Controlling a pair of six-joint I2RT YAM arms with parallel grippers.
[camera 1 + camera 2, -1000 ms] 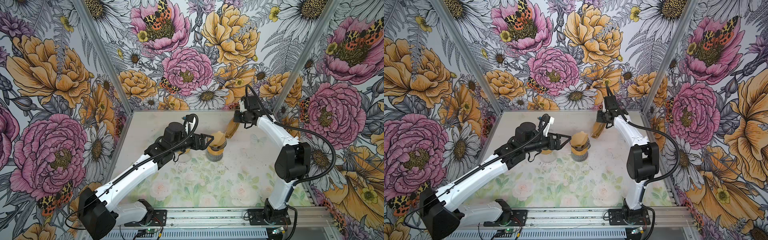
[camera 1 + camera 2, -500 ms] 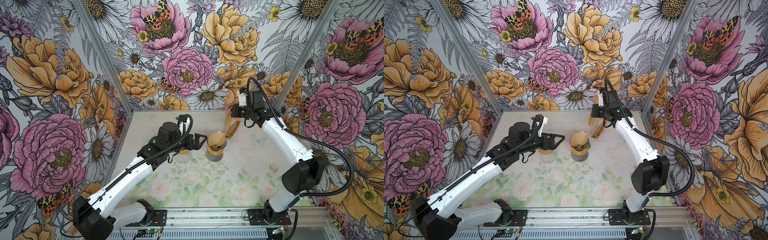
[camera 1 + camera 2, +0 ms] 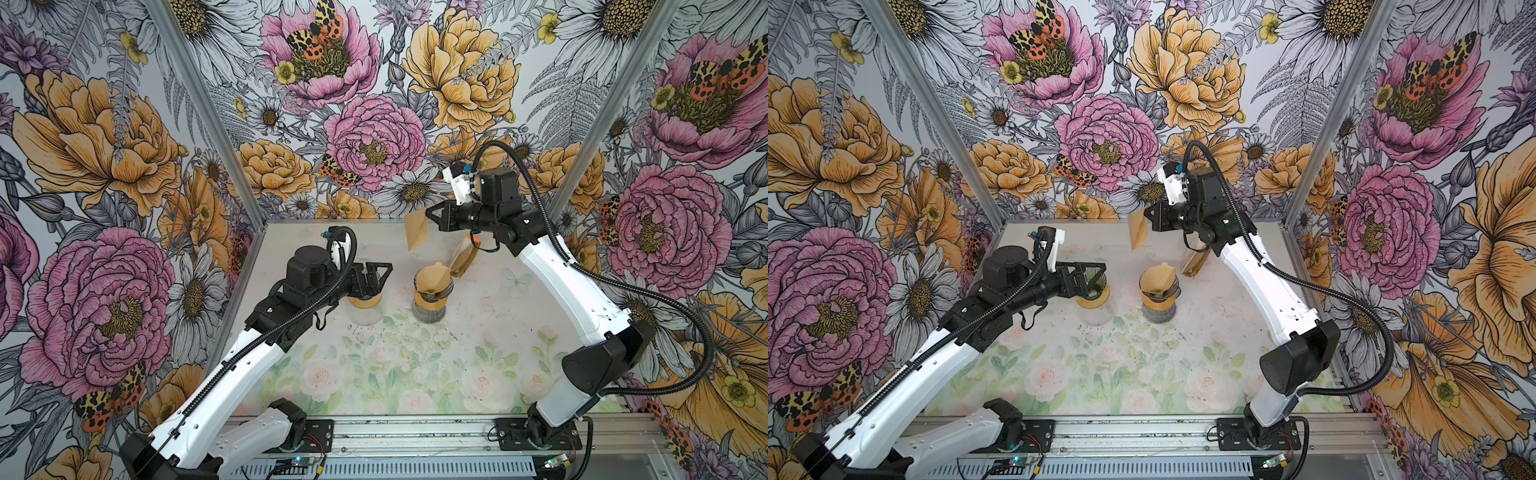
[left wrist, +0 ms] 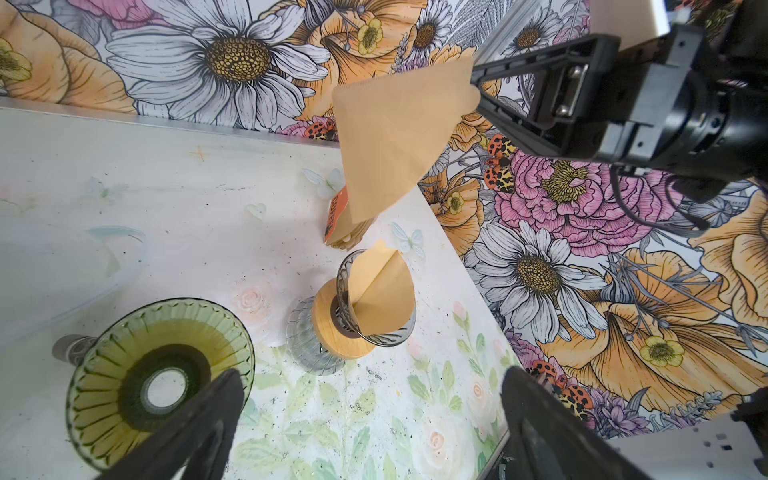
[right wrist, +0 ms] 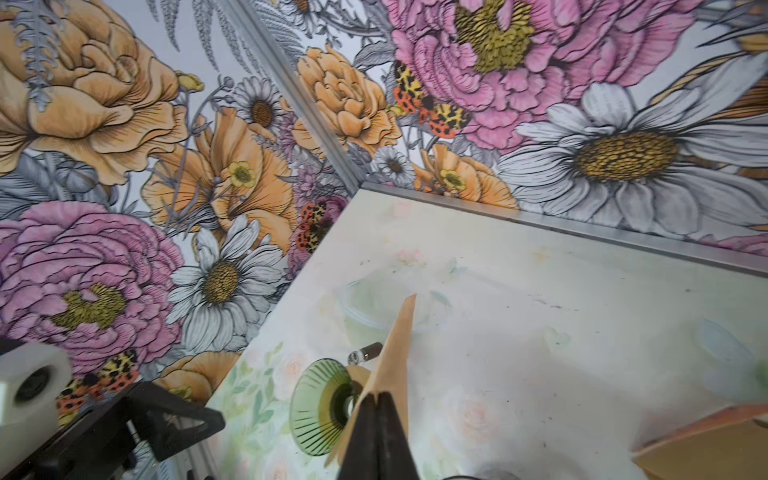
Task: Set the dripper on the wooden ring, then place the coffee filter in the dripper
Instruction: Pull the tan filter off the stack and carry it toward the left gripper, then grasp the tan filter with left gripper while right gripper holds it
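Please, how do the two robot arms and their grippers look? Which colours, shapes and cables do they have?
Both arms are alike. The left arm and the right arm have smooth white shells with black joints and black bases. A black ribbed cable hose loops along each arm. The left gripper and the right gripper are black, with flat triangular fingers. A small white camera housing sits at each wrist.

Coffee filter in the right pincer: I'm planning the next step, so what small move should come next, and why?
Probably swing the coffee filter, pinched in the shut right pincer, over toward the empty green dripper. The grey dripper already holds a paper cone, and the open left pincer hovers beside the green one.
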